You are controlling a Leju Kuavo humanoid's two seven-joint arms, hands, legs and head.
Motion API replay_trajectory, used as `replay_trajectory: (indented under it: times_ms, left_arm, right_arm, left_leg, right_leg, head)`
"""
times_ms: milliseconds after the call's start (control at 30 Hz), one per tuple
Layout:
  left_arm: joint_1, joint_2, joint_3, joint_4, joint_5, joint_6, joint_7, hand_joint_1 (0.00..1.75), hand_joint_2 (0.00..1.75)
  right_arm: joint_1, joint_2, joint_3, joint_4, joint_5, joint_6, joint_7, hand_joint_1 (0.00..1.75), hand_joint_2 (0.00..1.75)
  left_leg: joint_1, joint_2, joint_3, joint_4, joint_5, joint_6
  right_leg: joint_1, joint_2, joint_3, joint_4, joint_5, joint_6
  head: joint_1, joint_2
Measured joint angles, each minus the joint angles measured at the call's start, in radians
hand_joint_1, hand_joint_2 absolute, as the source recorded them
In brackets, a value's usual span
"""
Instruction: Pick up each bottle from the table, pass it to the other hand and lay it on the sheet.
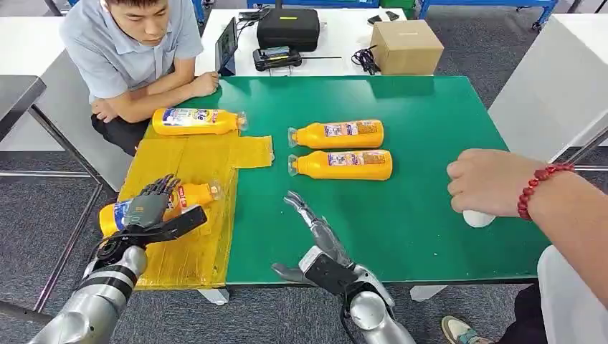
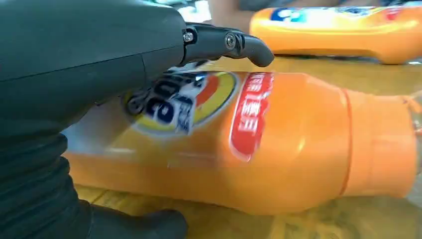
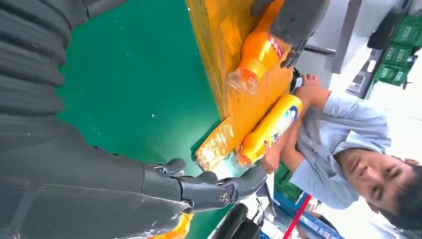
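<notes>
Right hand (image 3: 164,191) over the green bench (image 3: 144,84), fingers (image 3: 244,183) extended and apart, nothing held. Yellow sheet (image 3: 234,107) lying on the bench beyond the fingers. On the sheet, an orange bottle (image 3: 256,57) with clear cap, its far end covered by the left hand (image 3: 296,20). Second orange bottle (image 3: 271,129) at the sheet's far edge, beside a seated person (image 3: 343,144) in a light blue shirt, whose hand is near its cap end.
</notes>
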Motion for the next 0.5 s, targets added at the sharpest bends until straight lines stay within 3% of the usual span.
replay_trajectory:
  times_ms: [133, 500]
  left_arm:
    - [0.005, -0.001, 0.003, 0.005, 0.034, -0.015, -0.096, 0.0, 1.75]
    - [0.017, -0.001, -0.029, 0.006, 0.075, -0.048, -0.18, 0.0, 1.75]
  right_arm:
    - [-0.006, -0.009, -0.001, 0.003, -0.006, 0.001, -0.007, 0.0, 1.75]
    - [-0.034, -0.016, -0.002, 0.034, -0.02, 0.008, -0.018, 0.0, 1.75]
  left_leg:
    - [0.0, -0.003, 0.0, 0.0, 0.0, 0.0]
    - [-0.003, -0.012, 0.001, 0.0, 0.003, 0.003]
  right_leg:
    - [0.0, -0.003, 0.0, 0.0, 0.0, 0.0]
    - [-0.003, -0.011, 0.003, 0.0, -0.001, 0.0]
  head:
    - [0.0, 0.0]
    - [0.0, 0.0]
